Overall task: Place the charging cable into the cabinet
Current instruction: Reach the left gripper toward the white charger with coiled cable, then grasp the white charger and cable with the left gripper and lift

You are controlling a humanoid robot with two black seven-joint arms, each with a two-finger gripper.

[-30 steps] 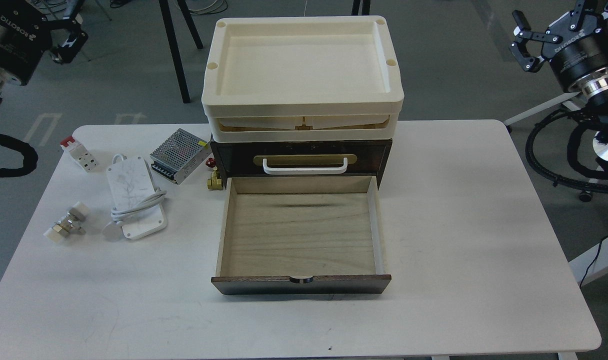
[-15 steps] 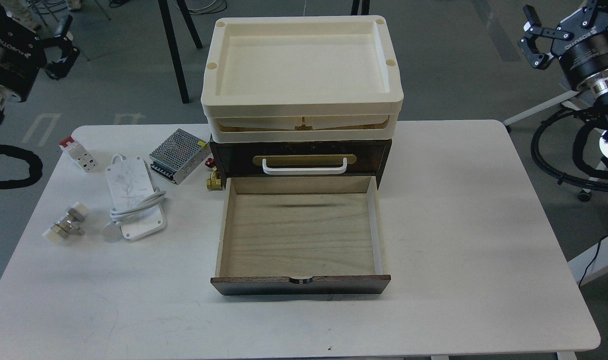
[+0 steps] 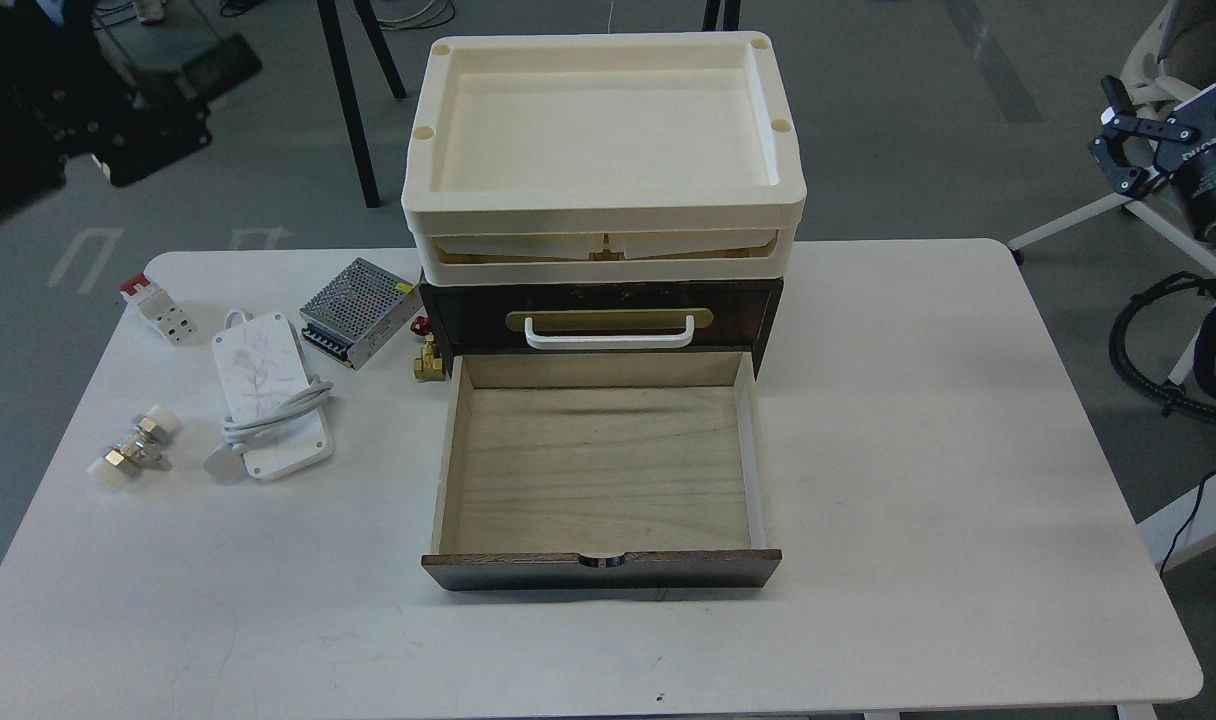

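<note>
On the white rounded table (image 3: 918, 480), the flat white charging cable block with wrapped cord (image 3: 268, 392) lies near the left edge, left of the dark brown wooden cabinet (image 3: 598, 310), whose pale drawer stands open. The right gripper (image 3: 1118, 135) hovers off the far right corner, fingers spread, empty. The left gripper (image 3: 183, 95) is a dark blur; I cannot tell its opening.

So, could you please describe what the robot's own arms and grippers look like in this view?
The right gripper is black with slim linked fingers on a black cylindrical body bearing white lettering, above a silver ring; black corrugated cable loops hang beside the arm. The left gripper is a dark, blurred shape, with no detail readable.
</note>
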